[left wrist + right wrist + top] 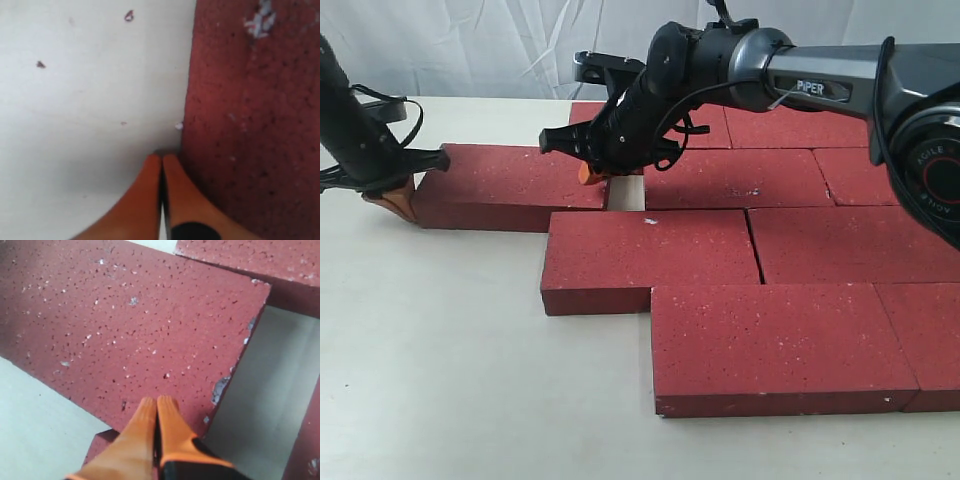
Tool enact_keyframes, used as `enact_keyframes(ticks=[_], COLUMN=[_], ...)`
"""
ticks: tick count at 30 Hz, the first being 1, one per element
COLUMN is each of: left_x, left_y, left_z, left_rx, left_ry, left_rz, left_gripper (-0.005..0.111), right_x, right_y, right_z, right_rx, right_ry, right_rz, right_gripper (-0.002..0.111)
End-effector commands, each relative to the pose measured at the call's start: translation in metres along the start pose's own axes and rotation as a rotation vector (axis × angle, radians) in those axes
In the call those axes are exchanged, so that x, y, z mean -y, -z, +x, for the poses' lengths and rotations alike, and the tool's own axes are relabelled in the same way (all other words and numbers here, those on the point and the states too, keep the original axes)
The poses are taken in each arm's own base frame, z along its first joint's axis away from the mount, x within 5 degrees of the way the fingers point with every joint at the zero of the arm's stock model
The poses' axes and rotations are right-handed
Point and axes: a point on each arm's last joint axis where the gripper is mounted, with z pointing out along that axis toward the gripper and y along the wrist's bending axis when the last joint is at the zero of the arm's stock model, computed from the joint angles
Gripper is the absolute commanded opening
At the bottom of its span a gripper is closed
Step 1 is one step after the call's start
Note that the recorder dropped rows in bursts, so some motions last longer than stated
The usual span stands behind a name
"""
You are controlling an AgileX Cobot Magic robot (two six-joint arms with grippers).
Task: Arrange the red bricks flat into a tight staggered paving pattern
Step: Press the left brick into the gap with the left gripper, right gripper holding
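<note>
In the exterior view, the dark-red, gritty rectangular paving bricks [660, 260] are seen laid flat in staggered rows on the off-white table [440, 380], with most joints closed. One outlying brick [510, 185] lies at ten o'clock from the middle of the paving and is parted from its row neighbour by a bare gap [627, 193]. The left hand [390, 198] is set at that brick's nine o'clock end, and the right hand [588, 172] is lowered over its three o'clock end, just beside the gap. In the left wrist view, the left hand [161, 165] is shown clenched on nothing, its orange tips pressed together against the end face of the outlying brick [250, 125], low by the table [75, 100]. In the right wrist view, the right hand [157, 407] is likewise clenched and empty over the top of the outlying brick [125, 325], close to a chipped corner; actual contact cannot be told. The gap [270, 390] is seen open beside it. If the brick is pushed off-centre, it may be skewed and its corner jammed against a neighbour. The right fingertips could also be pinched as the gap is closed. Drag is to be expected from the gritty brick on the matte, lightly speckled table. A creased white cloth backdrop [470, 45] is hung behind.
</note>
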Motion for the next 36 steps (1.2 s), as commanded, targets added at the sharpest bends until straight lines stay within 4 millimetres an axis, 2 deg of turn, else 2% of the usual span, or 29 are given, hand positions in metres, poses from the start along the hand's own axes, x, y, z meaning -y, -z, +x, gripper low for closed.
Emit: enact_keyframes(ticks=[1, 5, 13, 17, 21, 27, 33, 36], left_x=[-0.013, -0.009, 0.008, 0.016, 0.020, 0.028, 0.037, 0.040], left_y=[0.012, 0.017, 0.013, 0.011, 0.010, 0.010, -0.013, -0.016], left_z=[-0.004, -0.016, -0.018, -0.015, -0.012, -0.008, 0.000, -0.001], left_rx=[0.062, 0.199, 0.215, 0.183, 0.147, 0.114, 0.084, 0.095], left_ry=[0.019, 0.040, -0.048, -0.065, -0.066, -0.023, -0.022, -0.025], left_rz=[-0.017, 0.017, 0.052, 0.061, 0.082, 0.162, 0.160, 0.158], left_gripper=[0.000, 0.000, 0.000, 0.000, 0.000, 0.000, 0.000, 0.000], right_x=[-0.002, -0.006, -0.004, 0.010, 0.033, 0.036, 0.036, 0.036], right_y=[0.008, 0.019, 0.030, 0.036, 0.043, 0.044, 0.044, 0.044], right_z=[-0.002, -0.007, -0.011, -0.009, -0.006, -0.005, -0.006, -0.006], right_rx=[0.001, 0.029, 0.046, -0.025, -0.114, -0.133, -0.129, -0.129], right_ry=[-0.043, -0.036, 0.010, -0.026, -0.072, -0.080, -0.080, -0.080], right_rz=[-0.003, -0.005, 0.046, 0.078, 0.109, 0.113, 0.113, 0.113], right_gripper=[-0.001, -0.001, -0.001, -0.001, -0.001, -0.001, -0.001, -0.001])
